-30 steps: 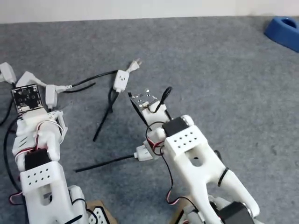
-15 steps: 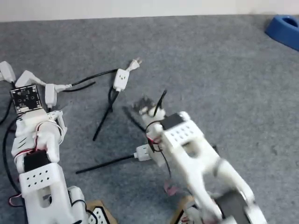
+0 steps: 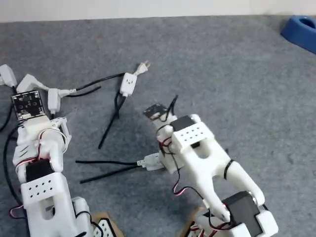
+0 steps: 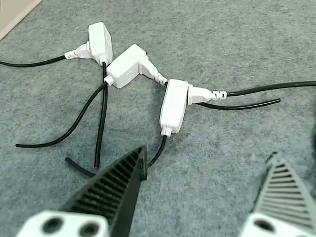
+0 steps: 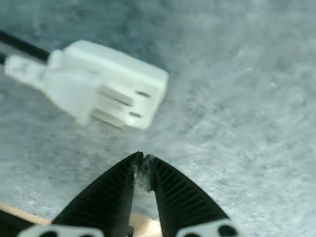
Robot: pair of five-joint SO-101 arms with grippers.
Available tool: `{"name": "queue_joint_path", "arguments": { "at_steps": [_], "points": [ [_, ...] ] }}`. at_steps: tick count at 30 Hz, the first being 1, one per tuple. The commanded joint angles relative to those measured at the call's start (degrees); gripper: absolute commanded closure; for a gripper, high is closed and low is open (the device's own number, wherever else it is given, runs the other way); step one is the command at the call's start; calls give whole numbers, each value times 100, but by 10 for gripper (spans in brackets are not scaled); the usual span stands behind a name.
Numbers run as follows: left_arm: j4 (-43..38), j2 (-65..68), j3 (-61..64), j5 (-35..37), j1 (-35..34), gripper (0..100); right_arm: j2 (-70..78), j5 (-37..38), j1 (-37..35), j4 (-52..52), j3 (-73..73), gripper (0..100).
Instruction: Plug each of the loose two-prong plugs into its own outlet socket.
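A white outlet socket (image 5: pixel 113 86) with two slots facing me lies on the grey carpet just beyond my right gripper (image 5: pixel 143 162), which is shut with nothing between its tips. From above, that socket (image 3: pixel 152 161) sits by the right arm's wrist, its black cords trailing left. My left gripper (image 4: pixel 202 173) hangs open above a cluster of white pieces: a socket (image 4: pixel 174 106) with a plug (image 4: pixel 197 94) seated in it, and two more white bodies (image 4: pixel 127 66) (image 4: pixel 98 42) beside it. Another socket (image 3: pixel 127 84) lies farther back, a loose two-prong plug (image 3: pixel 142 68) next to it.
Black cords (image 3: pixel 109 121) cross the carpet between the arms. A blue container (image 3: pixel 300 30) stands at the far right corner. Open carpet stretches to the right of the right arm.
The right arm has drawn back and risen slightly by the near socket. A second black cord now lies on the carpet left of that socket. The left arm has kept still.
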Motion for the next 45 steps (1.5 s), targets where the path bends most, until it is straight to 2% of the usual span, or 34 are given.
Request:
{"name": "queue_joint_path", "arguments": {
  "at_steps": [1,4,7,11,22,26,32,39,45],
  "points": [
    [-105,13,-40,62,-4,639,-207,9,242,75,-347,989],
    [-88,22,-84,70,-4,639,-207,0,242,330,-673,971],
    [-79,22,-92,70,-22,639,-207,141,242,646,-1209,902],
    [-79,22,-92,53,-22,639,-207,826,110,1007,-1930,820],
    [-79,31,-84,35,-13,639,-145,3719,-1692,1191,-2501,803],
    [-79,31,-75,35,-13,639,-127,4607,-1956,1147,-2484,803],
    [-70,31,-75,35,-13,639,347,4782,-2018,602,-2396,803],
    [-70,31,-84,35,-22,639,488,5002,-2167,-356,-1552,803],
    [-70,31,-75,35,-31,639,488,4993,-2167,-576,-1262,803]
  ]
}}
